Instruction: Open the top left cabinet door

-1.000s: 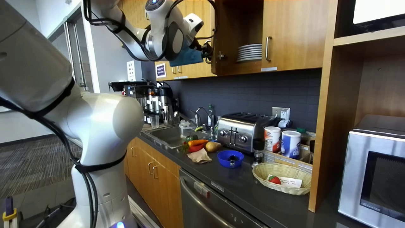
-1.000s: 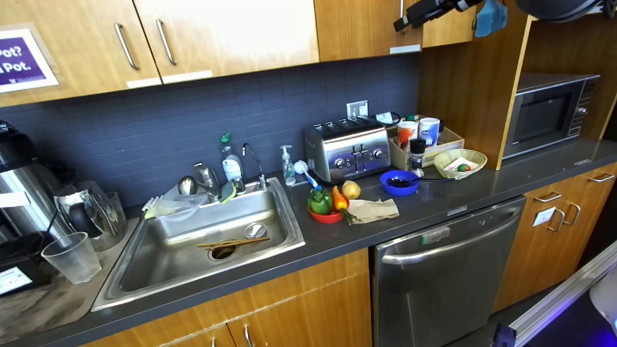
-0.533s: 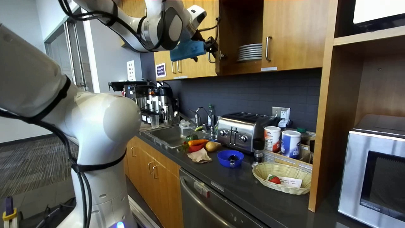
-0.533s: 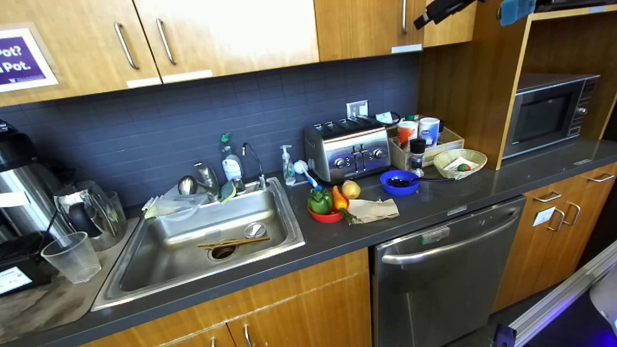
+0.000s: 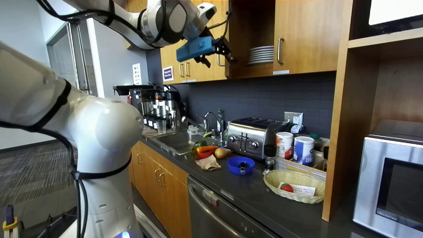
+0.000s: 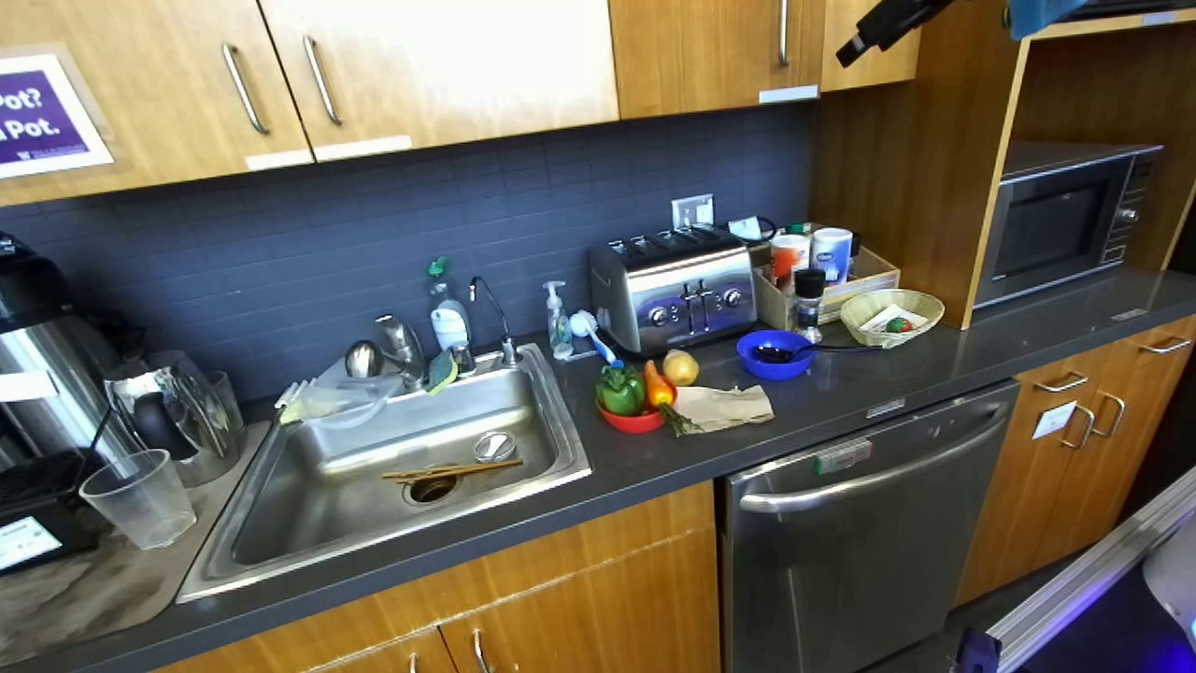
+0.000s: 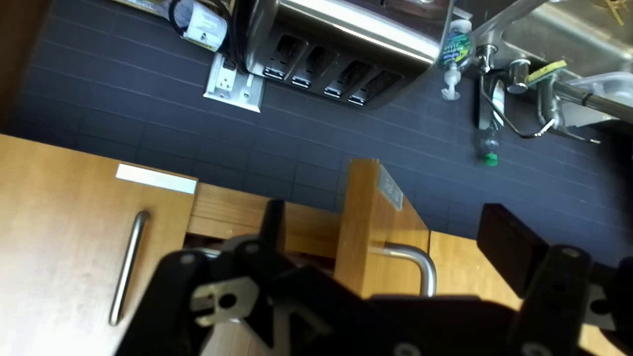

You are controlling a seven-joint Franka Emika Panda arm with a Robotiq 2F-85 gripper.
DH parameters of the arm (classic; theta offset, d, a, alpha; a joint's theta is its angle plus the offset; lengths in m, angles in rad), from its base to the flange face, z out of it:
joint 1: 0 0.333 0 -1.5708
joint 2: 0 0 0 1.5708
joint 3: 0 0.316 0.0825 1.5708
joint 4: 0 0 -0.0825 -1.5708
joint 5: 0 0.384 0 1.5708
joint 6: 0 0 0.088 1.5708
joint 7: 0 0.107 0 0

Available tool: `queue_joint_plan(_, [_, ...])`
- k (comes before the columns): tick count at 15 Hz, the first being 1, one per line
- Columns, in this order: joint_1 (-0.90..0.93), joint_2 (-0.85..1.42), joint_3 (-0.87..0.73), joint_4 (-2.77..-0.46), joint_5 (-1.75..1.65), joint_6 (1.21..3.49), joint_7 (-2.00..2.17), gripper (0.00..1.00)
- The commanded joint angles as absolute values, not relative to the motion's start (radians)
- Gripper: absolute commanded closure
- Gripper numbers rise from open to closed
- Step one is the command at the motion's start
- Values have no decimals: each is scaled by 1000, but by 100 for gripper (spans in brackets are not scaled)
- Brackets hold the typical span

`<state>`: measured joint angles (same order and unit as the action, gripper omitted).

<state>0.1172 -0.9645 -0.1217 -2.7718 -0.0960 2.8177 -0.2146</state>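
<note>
Gripper (image 7: 388, 212) spread wide, I have hold of nothing. The top left cabinet door (image 6: 701, 51) stands open above the toaster (image 6: 673, 292), its top cut off in an exterior view. In the wrist view the gripper hides one end of the door's handle (image 7: 429, 277); I can't judge contact.

A purple sign (image 6: 42, 117) on a wooden door (image 6: 168, 65) says "Pot?" and, under that, "Pot." The silver microwave (image 5: 390, 180) says "INVERTER." The other words are too blurry to read.
</note>
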Motion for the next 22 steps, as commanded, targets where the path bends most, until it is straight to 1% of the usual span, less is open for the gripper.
queue_joint_plan(1, [0,-965,-40,-2771,-130,2732,-179,0])
queue_joint_plan(8, [-138,-954,55,-2773,-195,2609,-114,0])
queue_joint_plan(16, [-187,-885,100,-2760,-224,2512,-7,0])
queue_joint_plan(22, [-222,-759,106,-2718,-221,2510,75,0])
